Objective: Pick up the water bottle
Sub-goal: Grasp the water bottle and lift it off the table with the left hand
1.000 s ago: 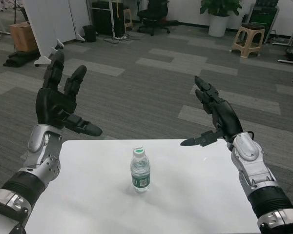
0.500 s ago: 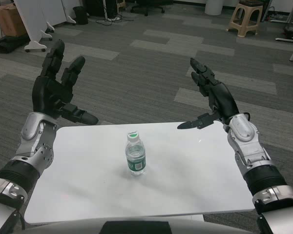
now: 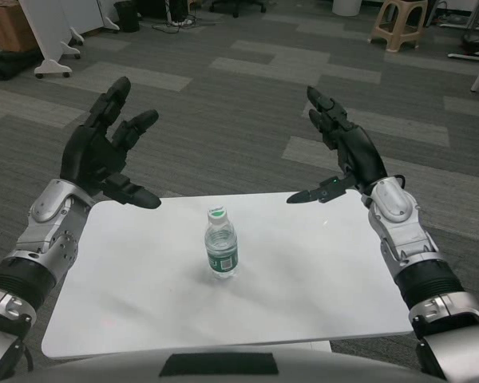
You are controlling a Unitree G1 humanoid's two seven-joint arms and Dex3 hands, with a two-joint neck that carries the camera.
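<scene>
— Looking over the whole scene first, what has changed in the last second?

— Mostly the view. The camera has dipped, so the white counter (image 3: 319, 271) now fills more of the picture and the carpeted floor (image 3: 223, 96) takes up less. That shift belongs to the camera, not to anything on the counter.

— And the arms?

— Both stay raised above the far edge of the counter, one on each side. The left hand (image 3: 104, 159) has drifted a little inward and its fingers have tilted toward the middle. It is spread wide and holds nothing. The right hand (image 3: 343, 155) sits much as it did, also spread and empty, with its thumb pointing inward over the counter's back edge.

— Where is the water bottle?

— The water bottle (image 3: 221, 244) stands upright near the middle of the counter, cap on, between the two hands and nearer the robot than either. Neither hand touches it; both are well apart from it.

— So what does that mean for the task?

— It reads as the approach only. No grasp has begun. One hand would still have to come down and in beside the bottle before closing around it.
</scene>
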